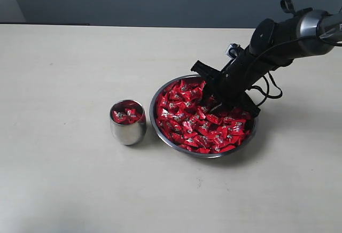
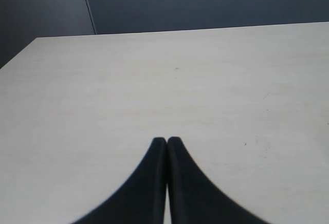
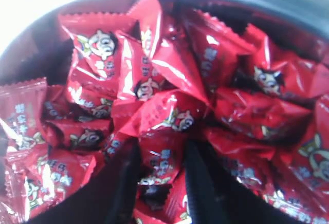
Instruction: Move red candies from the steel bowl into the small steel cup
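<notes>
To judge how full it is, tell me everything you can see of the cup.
The cup is a small, rounded, handleless tumbler of polished steel with mirror-like sides. It stands upright on the table, close to the left of the bowl in the exterior view; whether they touch cannot be told. Red candies lie in it well below the rim. No arm is near it.
</notes>
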Robot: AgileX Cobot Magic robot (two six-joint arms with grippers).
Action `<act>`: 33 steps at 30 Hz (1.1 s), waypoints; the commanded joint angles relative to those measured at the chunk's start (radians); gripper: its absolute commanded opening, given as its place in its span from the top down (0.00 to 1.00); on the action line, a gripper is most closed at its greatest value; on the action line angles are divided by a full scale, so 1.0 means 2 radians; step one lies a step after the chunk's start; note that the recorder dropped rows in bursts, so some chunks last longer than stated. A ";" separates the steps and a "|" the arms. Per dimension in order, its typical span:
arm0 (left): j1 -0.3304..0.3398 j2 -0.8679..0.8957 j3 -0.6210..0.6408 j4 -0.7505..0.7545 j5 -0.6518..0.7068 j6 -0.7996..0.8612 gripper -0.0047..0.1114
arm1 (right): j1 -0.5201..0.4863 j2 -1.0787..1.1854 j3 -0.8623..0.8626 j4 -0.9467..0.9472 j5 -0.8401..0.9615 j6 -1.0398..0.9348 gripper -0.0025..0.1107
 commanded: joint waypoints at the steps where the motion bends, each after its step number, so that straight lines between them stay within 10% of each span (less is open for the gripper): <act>1: -0.003 -0.002 0.002 0.001 -0.004 -0.001 0.96 | -0.003 0.000 -0.001 -0.001 -0.004 -0.001 0.70; 24: -0.003 -0.002 0.002 0.001 -0.004 -0.001 0.96 | -0.002 0.017 -0.002 0.007 0.005 -0.014 0.71; 29: -0.003 -0.002 0.002 0.001 -0.004 -0.001 0.96 | -0.002 0.017 -0.002 0.007 0.001 -0.032 0.99; 33: -0.003 -0.002 0.002 0.001 -0.004 -0.001 0.96 | -0.002 0.017 -0.002 0.008 0.001 -0.035 0.98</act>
